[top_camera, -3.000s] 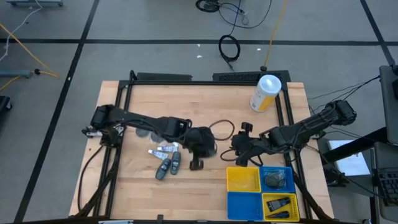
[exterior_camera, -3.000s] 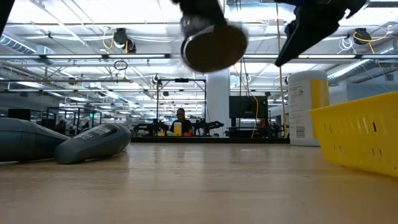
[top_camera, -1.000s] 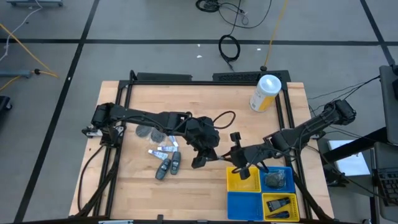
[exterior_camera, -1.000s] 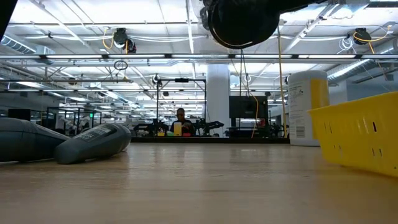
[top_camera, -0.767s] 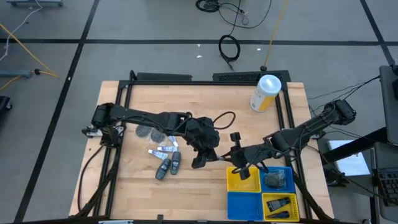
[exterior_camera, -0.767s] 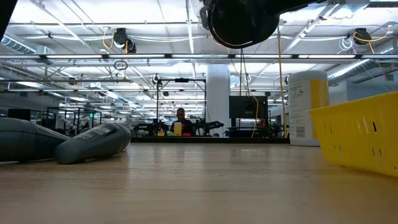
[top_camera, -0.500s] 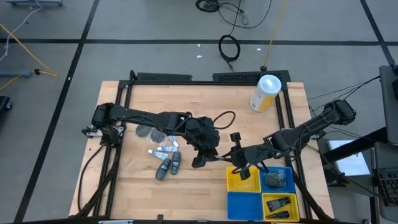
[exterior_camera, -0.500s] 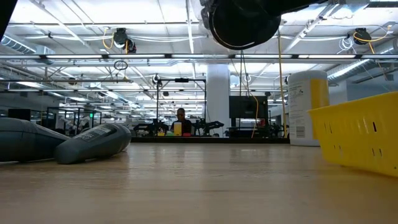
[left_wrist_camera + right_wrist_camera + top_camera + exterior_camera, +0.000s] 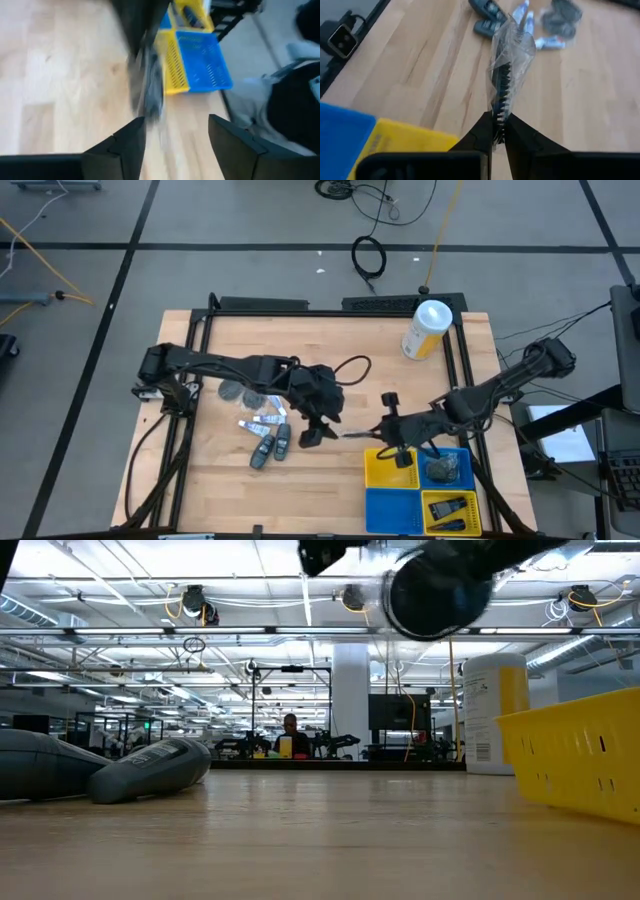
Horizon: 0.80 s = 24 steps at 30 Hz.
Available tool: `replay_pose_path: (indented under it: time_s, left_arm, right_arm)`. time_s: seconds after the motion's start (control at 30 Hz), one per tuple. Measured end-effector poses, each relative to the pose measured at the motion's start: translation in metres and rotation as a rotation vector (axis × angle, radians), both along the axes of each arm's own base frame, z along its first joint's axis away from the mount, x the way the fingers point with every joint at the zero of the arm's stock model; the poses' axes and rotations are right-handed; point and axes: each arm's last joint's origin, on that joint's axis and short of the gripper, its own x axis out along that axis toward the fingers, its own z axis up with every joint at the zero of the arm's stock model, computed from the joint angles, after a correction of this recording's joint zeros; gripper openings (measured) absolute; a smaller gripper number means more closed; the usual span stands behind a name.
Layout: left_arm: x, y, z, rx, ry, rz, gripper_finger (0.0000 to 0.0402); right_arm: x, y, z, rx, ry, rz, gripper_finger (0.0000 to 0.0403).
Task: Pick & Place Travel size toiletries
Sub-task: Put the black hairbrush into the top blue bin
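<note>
2 dark arms (image 9: 230,367) are showing slim black links and bulky joints; a black cable (image 9: 355,366) is looping off the left wrist, more cables (image 9: 520,340) trailing right.

A clear-wrapped dark comb-like piece (image 9: 506,75) is being held off the table. Dark grey oblong pieces (image 9: 272,448), white tubes (image 9: 262,422) and wrapped round pieces (image 9: 240,393) are lying loose toward the table's left side.

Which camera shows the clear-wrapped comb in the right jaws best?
The right wrist view: the wrapped comb fills the centre, pinched by the right gripper. The high view shows a pale sliver; the other views show nothing recognisable of it.
</note>
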Motion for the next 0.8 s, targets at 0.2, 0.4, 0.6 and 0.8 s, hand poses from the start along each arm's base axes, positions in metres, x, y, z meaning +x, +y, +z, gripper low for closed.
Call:
replay_pose_path:
  time_s: [0.2,0.4,0.6,0.8]
  left_arm:
    - [-0.006,0.003,-0.004,0.082,0.071,0.079,0.0210]
    - [-0.007,0.004,-0.005,0.116,0.081,0.108,0.0194]
    - [-0.007,0.005,-0.005,0.133,0.078,0.122,0.0187]
    - [-0.007,0.005,-0.005,0.134,0.078,0.123,0.0186]
  right_arm:
    - [-0.030,0.005,0.006,0.111,0.092,-0.059,0.0019]
    - [-0.062,0.008,0.014,0.305,0.214,-0.094,0.0019]
    - [-0.087,0.009,0.018,0.492,0.373,-0.171,0.0019]
    - [-0.106,0.009,0.022,0.646,0.529,-0.244,0.0019]
